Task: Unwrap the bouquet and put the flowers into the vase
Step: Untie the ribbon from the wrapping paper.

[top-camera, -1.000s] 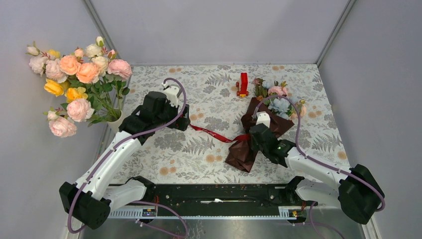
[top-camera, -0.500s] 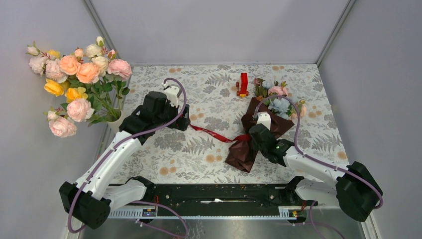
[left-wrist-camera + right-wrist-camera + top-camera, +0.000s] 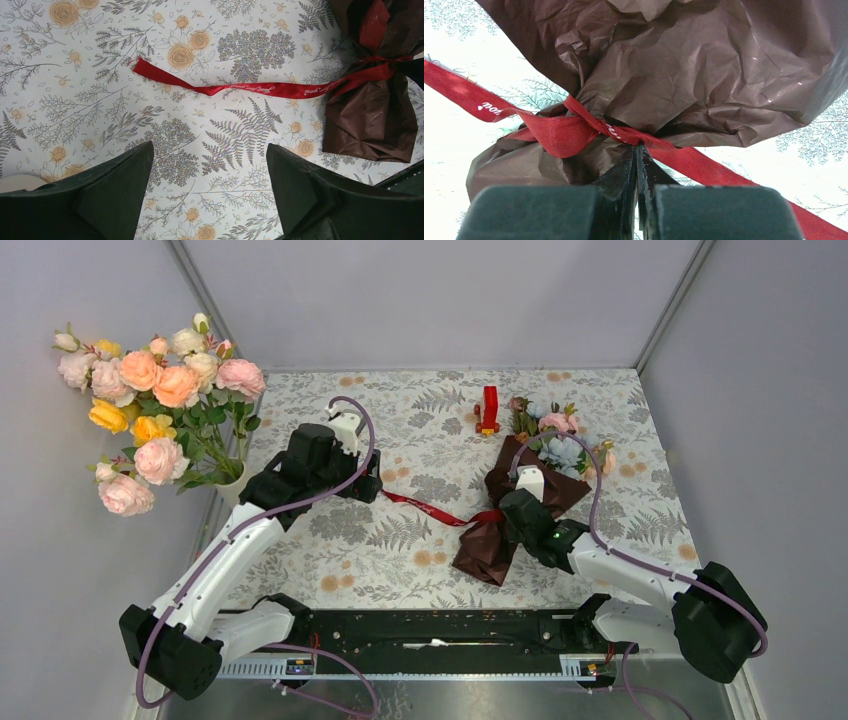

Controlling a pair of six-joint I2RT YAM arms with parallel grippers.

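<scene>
A floral-print tablecloth [image 3: 420, 400] covers the table. The bouquet [image 3: 487, 550] lies right of centre, its red ribbon [image 3: 425, 505] not yet untied and the flowers [image 3: 562, 448] wrapped. The right gripper [image 3: 637, 150] is pinched shut on the ribbon beside the knot. The left gripper [image 3: 209, 160] hangs wide open, empty. Unwrapping looks barely begun.
</scene>
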